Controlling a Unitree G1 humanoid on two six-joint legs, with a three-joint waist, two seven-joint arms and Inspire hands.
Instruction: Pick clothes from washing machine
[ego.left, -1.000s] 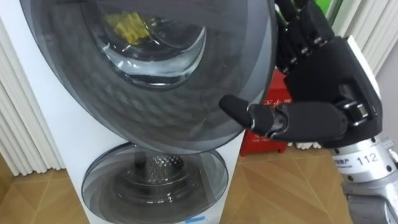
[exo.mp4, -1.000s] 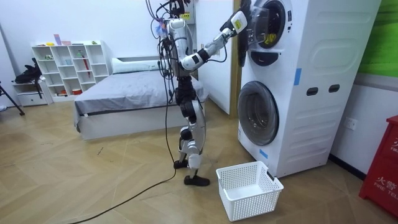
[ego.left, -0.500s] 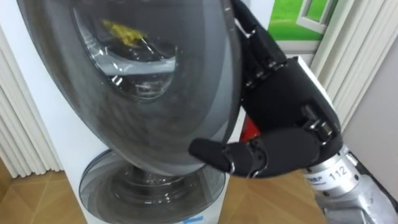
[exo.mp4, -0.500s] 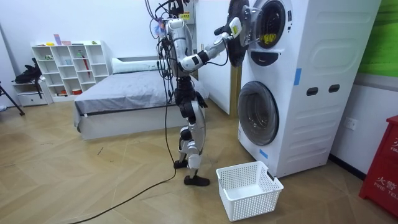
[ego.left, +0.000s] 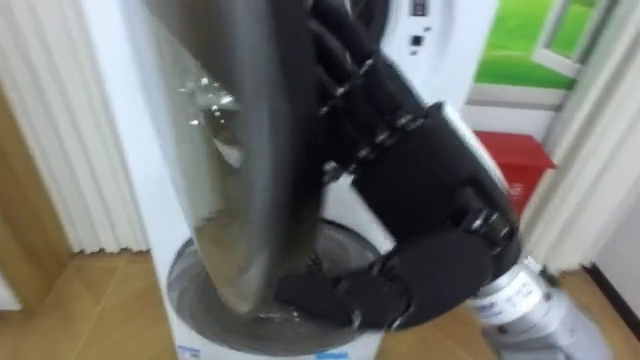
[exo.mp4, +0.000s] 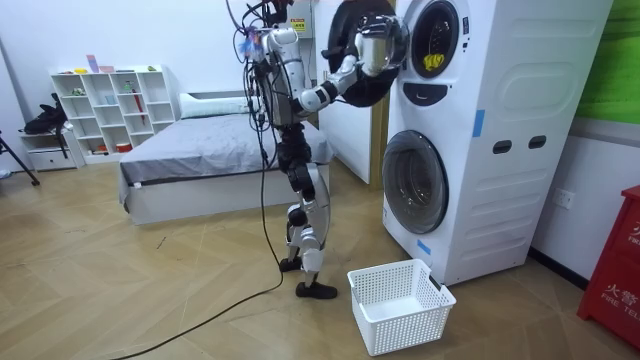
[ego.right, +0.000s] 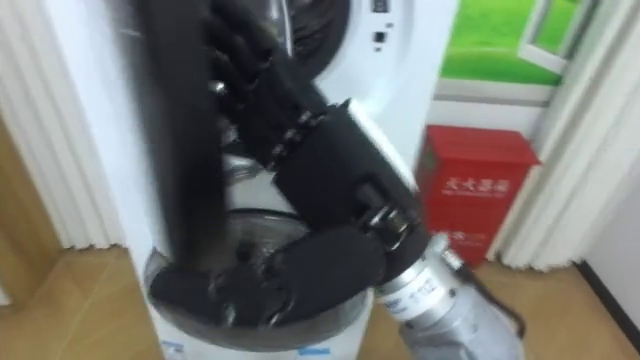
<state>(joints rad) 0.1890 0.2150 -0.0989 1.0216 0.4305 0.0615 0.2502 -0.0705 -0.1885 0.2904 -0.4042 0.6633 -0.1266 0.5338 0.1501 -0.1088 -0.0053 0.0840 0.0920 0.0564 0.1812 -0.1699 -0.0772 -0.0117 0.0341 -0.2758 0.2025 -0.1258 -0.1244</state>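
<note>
Centre frame and nearest, the right hand (ego.left: 430, 190) lays its fingers stretched flat against the inner side of the upper washer door (ego.left: 235, 150), with the thumb spread low and clasping nothing. Farther back, at the room view's upper right, the yellow garment (exo.mp4: 432, 62) sits in the open drum. Only the right hand holds the door open, so it could swing back onto a reaching arm.

1. We see a home bedroom: a bed (exo.mp4: 190, 160) and a white shelf (exo.mp4: 110, 105) by the far wall.
2. We see laundry gear: stacked washers (exo.mp4: 500, 130) and a basket (exo.mp4: 400, 300) on the wood floor (exo.mp4: 150, 290).
</note>
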